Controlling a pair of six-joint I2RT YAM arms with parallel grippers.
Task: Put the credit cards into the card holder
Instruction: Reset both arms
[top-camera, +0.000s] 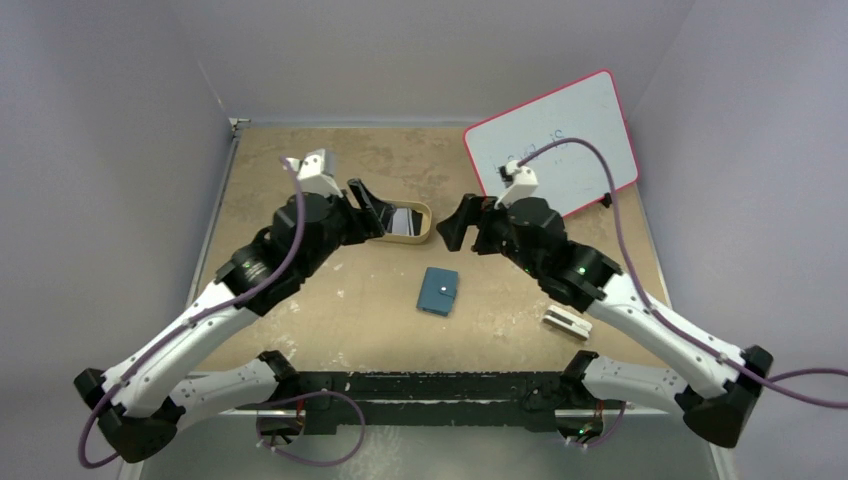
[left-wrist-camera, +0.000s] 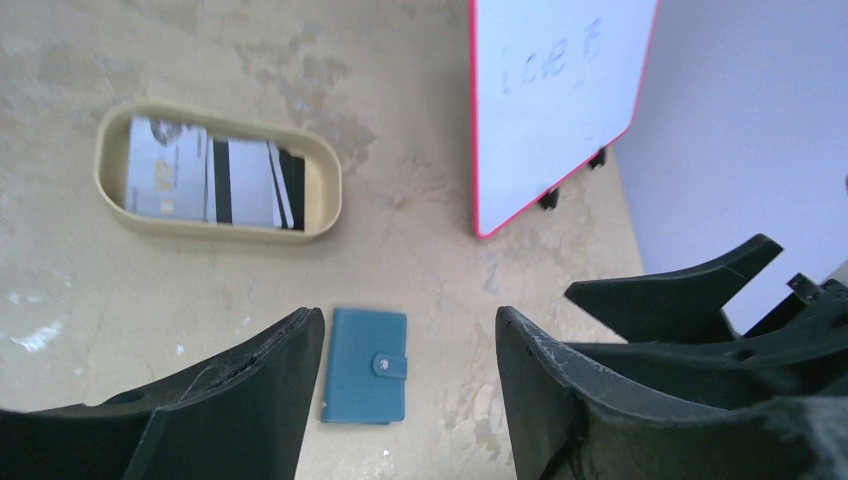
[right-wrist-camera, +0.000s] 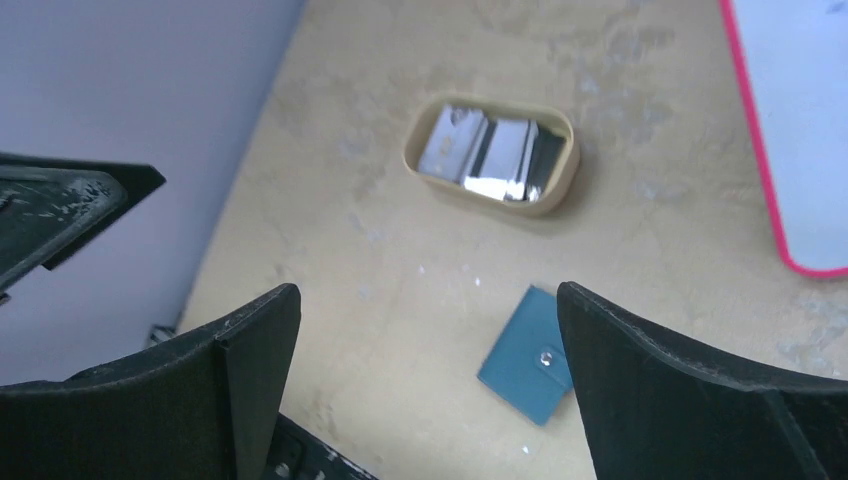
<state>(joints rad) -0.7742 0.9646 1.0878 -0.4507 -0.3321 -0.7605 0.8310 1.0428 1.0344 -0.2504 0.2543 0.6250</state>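
Both of your grippers are released and hold nothing: the left gripper (left-wrist-camera: 405, 325) and the right gripper (right-wrist-camera: 428, 295) hover with jaws spread wide above the middle of the table (top-camera: 330, 300). The card holder (top-camera: 438, 291) lies closed and snapped between them, nearer to you. The credit cards (left-wrist-camera: 215, 183) overlap inside the tan tray (left-wrist-camera: 325, 190) just beyond it. You likely need the holder open first, so pin its spine side with one gripper and lift the flap at the snap with the other. Then take one card by a raised edge, not the whole stack.
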